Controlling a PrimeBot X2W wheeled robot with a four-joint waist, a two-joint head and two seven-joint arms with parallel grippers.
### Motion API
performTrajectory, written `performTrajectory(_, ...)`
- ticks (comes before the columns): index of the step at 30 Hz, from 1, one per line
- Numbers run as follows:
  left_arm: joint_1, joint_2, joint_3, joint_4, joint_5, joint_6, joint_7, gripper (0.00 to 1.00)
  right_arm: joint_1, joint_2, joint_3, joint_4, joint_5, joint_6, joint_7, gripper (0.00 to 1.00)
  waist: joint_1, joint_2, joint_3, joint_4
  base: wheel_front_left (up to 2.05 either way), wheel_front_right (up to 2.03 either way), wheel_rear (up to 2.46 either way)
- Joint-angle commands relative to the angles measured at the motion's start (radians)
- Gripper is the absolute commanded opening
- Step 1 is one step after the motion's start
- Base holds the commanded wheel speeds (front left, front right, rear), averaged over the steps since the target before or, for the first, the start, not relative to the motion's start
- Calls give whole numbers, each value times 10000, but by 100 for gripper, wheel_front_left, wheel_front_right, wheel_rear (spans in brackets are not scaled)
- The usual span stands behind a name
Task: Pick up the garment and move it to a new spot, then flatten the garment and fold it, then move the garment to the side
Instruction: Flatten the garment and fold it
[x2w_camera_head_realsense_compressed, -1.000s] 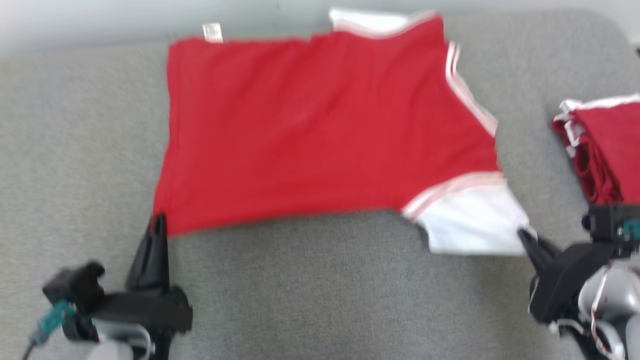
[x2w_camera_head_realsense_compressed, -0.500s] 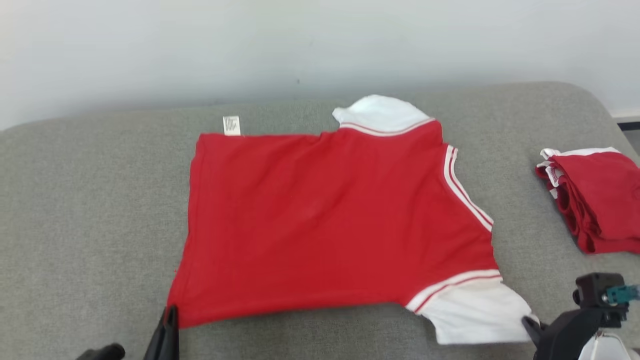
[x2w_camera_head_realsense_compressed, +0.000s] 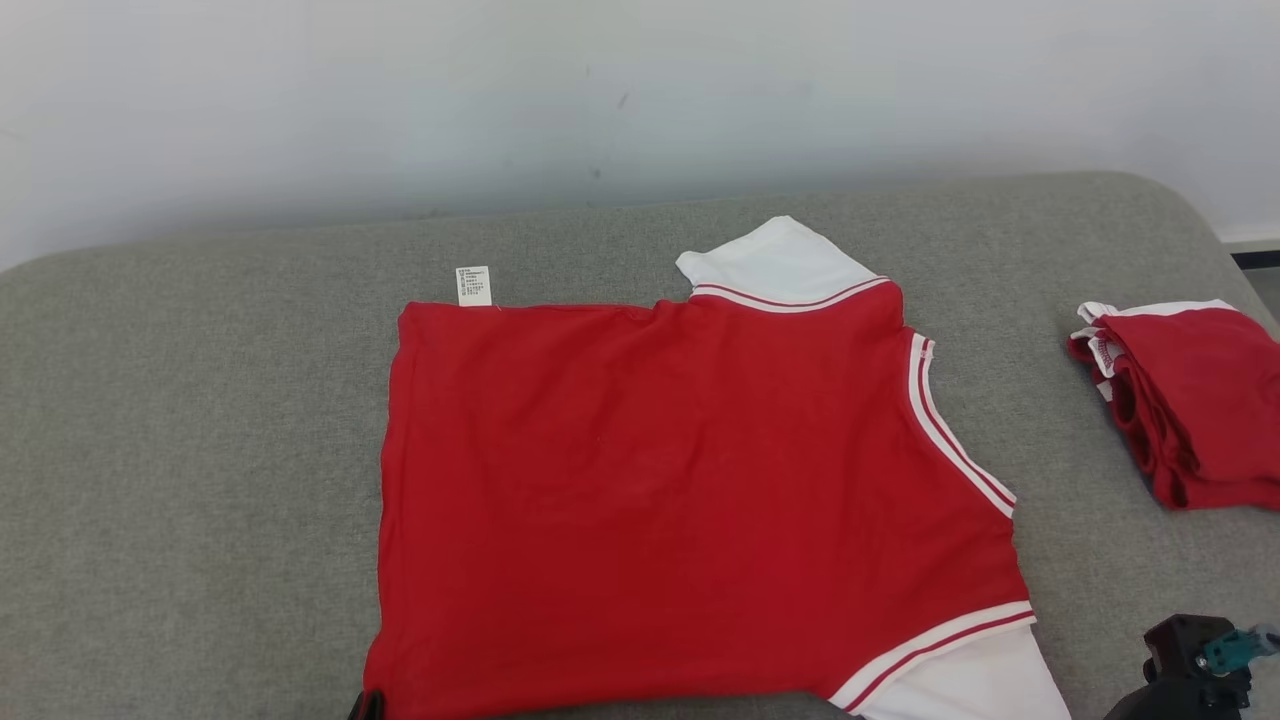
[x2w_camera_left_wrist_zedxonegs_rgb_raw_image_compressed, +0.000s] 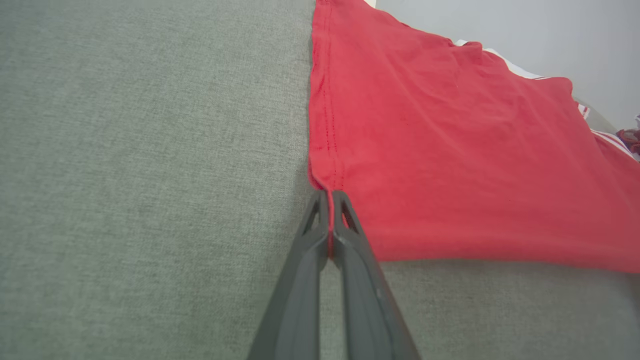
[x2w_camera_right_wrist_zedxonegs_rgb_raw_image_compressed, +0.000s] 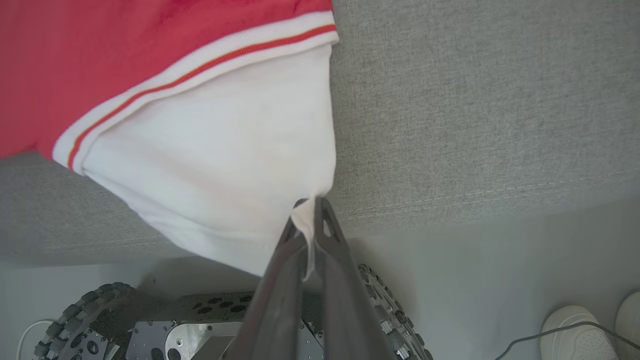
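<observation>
The garment (x2w_camera_head_realsense_compressed: 670, 490) is a red shirt with white sleeves and striped trim, spread flat on the grey padded table (x2w_camera_head_realsense_compressed: 180, 400). A white label sticks out at its far left corner. My left gripper (x2w_camera_left_wrist_zedxonegs_rgb_raw_image_compressed: 327, 197) is shut on the shirt's near left hem corner; its fingertips barely show at the head view's bottom edge (x2w_camera_head_realsense_compressed: 368, 705). My right gripper (x2w_camera_right_wrist_zedxonegs_rgb_raw_image_compressed: 311, 207) is shut on the corner of the near white sleeve (x2w_camera_right_wrist_zedxonegs_rgb_raw_image_compressed: 225, 165), which hangs past the table's front edge. Part of the right wrist shows at the head view's lower right.
A stack of folded red and white garments (x2w_camera_head_realsense_compressed: 1190, 400) lies at the table's right end. A pale wall runs behind the table. Below the front edge are the robot's wheeled base (x2w_camera_right_wrist_zedxonegs_rgb_raw_image_compressed: 150, 320) and a person's white shoes (x2w_camera_right_wrist_zedxonegs_rgb_raw_image_compressed: 580, 332).
The head camera has tilted up, so the table slid down the picture and both grippers dropped to its bottom edge. The shirt looks drawn nearer the front edge, both grips kept.
</observation>
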Motion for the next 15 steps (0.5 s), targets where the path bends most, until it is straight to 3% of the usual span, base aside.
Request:
performTrajectory(1,148,110,-18,-38,99,49,87,0,59,38,-26,-69,78,-20,39,0,0,0,47,18,0,0,0)
performTrajectory(7,-148,130,-51,-294,62,124,245,0,-667,16,-11,-300,206,-20,-966,0,0,0,142,103,0,0,0)
performTrajectory(15,-1185,119,-185,-538,44,179,747,0,-2303,-641,464,142,282,-20,-2144,0,0,0,279,268,0,0,0)
